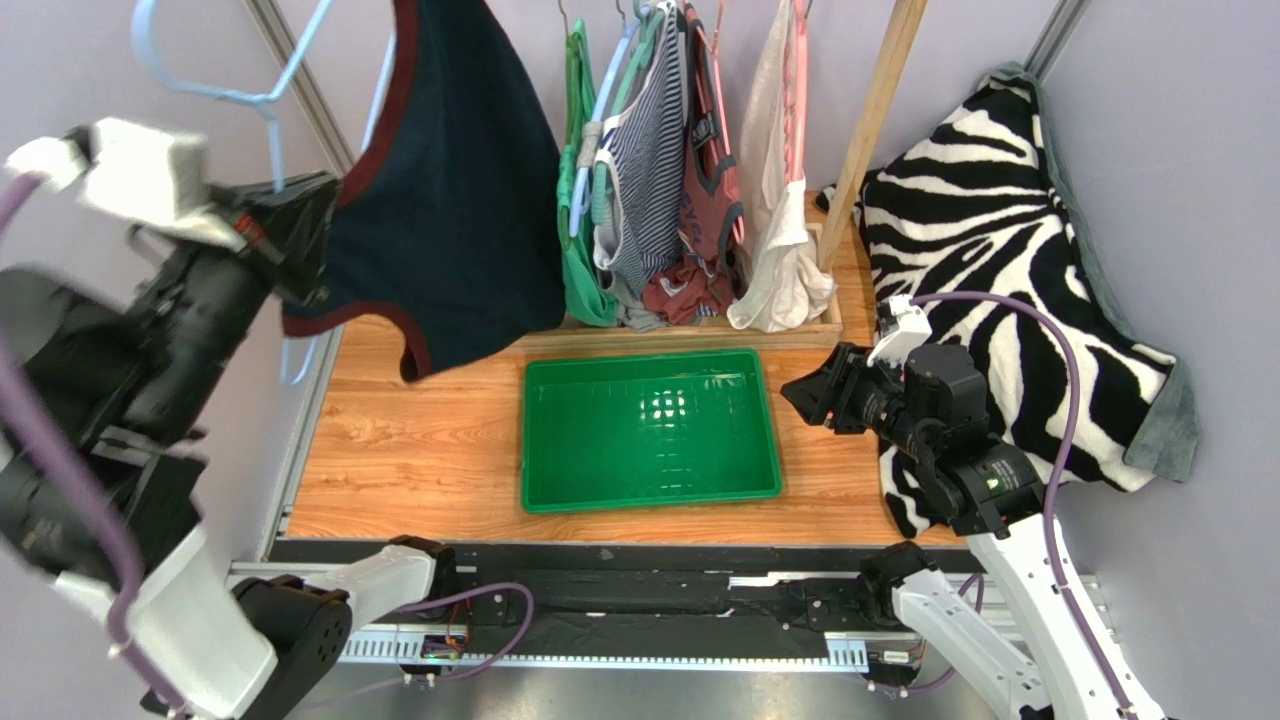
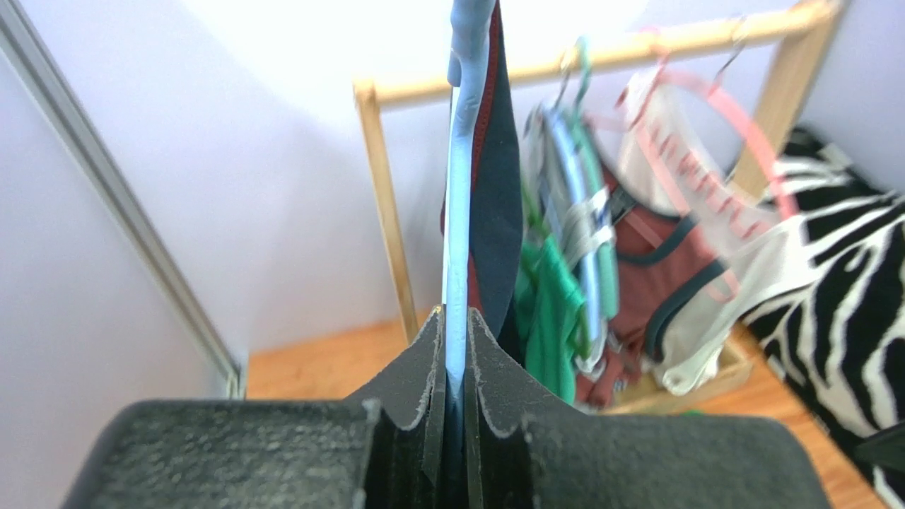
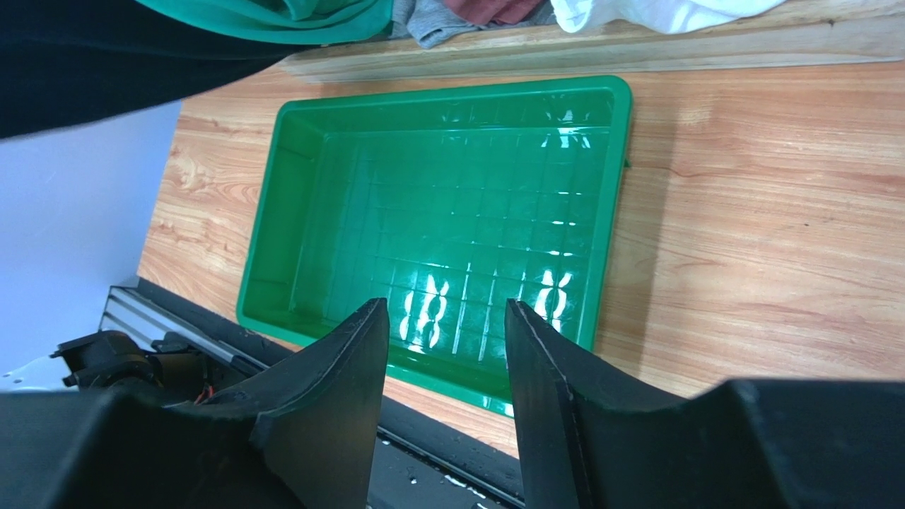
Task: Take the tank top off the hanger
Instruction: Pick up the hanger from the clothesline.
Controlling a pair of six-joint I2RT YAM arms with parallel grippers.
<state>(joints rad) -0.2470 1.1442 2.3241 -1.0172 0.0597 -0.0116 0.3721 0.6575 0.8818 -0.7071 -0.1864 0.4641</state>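
Observation:
A navy tank top (image 1: 436, 195) with maroon trim hangs from a light blue hanger (image 1: 226, 90), held up at the left above the wooden table. My left gripper (image 1: 293, 225) is shut on the hanger's shoulder arm. In the left wrist view the blue hanger (image 2: 462, 212) runs straight up from between my clamped left gripper (image 2: 455, 350), and the tank top (image 2: 494, 191) drapes on its right side. My right gripper (image 1: 804, 393) hovers low, right of the green tray (image 1: 646, 360). Nothing lies between the fingers of this open right gripper (image 3: 446, 313).
A wooden rack (image 1: 879, 105) at the back carries several other garments on hangers (image 1: 676, 165). A zebra-print cloth (image 1: 1007, 240) lies at the right. The green tray (image 3: 446, 90) sits mid-table with nothing in it. A grey wall frame (image 1: 301, 90) stands left.

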